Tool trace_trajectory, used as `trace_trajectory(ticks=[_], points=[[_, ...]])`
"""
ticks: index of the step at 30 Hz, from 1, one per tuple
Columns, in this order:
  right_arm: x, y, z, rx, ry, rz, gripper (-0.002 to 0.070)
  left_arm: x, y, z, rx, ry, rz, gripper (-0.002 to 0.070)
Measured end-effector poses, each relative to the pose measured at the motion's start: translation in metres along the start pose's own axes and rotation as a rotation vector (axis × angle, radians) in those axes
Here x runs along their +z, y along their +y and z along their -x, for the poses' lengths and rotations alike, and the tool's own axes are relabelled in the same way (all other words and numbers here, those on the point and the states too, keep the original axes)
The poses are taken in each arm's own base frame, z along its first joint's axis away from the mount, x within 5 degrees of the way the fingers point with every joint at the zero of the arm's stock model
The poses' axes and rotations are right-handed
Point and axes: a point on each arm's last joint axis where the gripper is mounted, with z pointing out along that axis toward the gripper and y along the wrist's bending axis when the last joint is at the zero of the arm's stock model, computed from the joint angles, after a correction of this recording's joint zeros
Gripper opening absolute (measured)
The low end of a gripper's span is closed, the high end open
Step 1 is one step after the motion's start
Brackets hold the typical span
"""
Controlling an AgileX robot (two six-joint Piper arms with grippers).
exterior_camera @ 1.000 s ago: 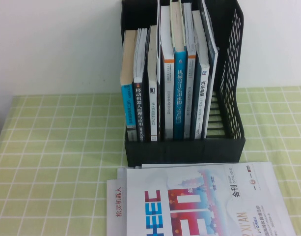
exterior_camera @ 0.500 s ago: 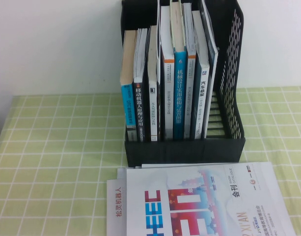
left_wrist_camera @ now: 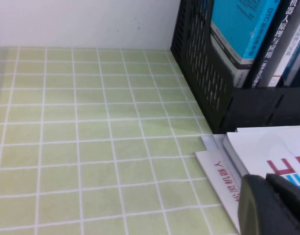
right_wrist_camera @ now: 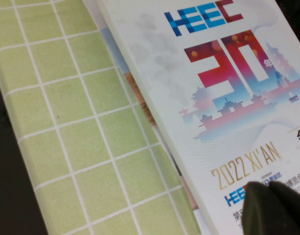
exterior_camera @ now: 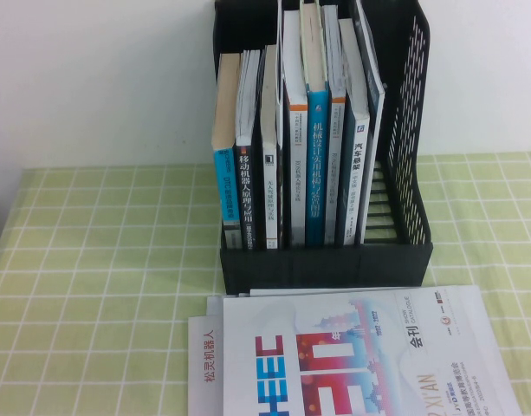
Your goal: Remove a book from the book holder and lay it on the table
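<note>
High view shows upright books (exterior_camera: 293, 139) packed in the black holder (exterior_camera: 326, 260), both grippers out of frame, jaws' opening untellable; pulling one could drag its tight neighbours onto the bench (exterior_camera: 100, 286).

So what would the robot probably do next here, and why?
Probably lift one arm toward the book holder to take a book, likely the blue book standing upright mid-row. Neither arm shows in the high view; the left gripper and right gripper are held up clear of the HEEC booklet, which already lies flat on the table.
</note>
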Motion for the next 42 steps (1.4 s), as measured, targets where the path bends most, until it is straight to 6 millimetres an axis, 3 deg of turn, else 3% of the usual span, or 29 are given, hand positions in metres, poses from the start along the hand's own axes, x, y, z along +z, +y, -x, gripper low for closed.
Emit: trace_trajectory(ticks=[6, 15, 18, 26, 42], points=[[0.0, 0.0, 0.0, 0.0, 0.0, 0.0, 0.0001, 0.005, 0.004, -0.004, 0.063, -0.016, 0.024, -0.0003], [0.0, 0.0, 0.0, -0.001, 0.0, -0.001, 0.0001, 0.037, 0.017, -0.035, 0.109, -0.129, 0.058, -0.0003], [0.0, 0.0, 0.0, -0.001, 0.002, -0.001, 0.0001, 0.042, 0.022, -0.042, 0.039, -0.165, 0.107, -0.0003], [0.0, 0.0, 0.0, -0.001, 0.002, -0.001, 0.0001, 0.048, 0.036, -0.067, -0.05, -0.135, 0.232, -0.0002], [0.0, 0.0, 0.0, -0.001, 0.002, -0.001, 0.0001, 0.048, 0.037, -0.075, -0.098, -0.069, 0.242, -0.0003]])
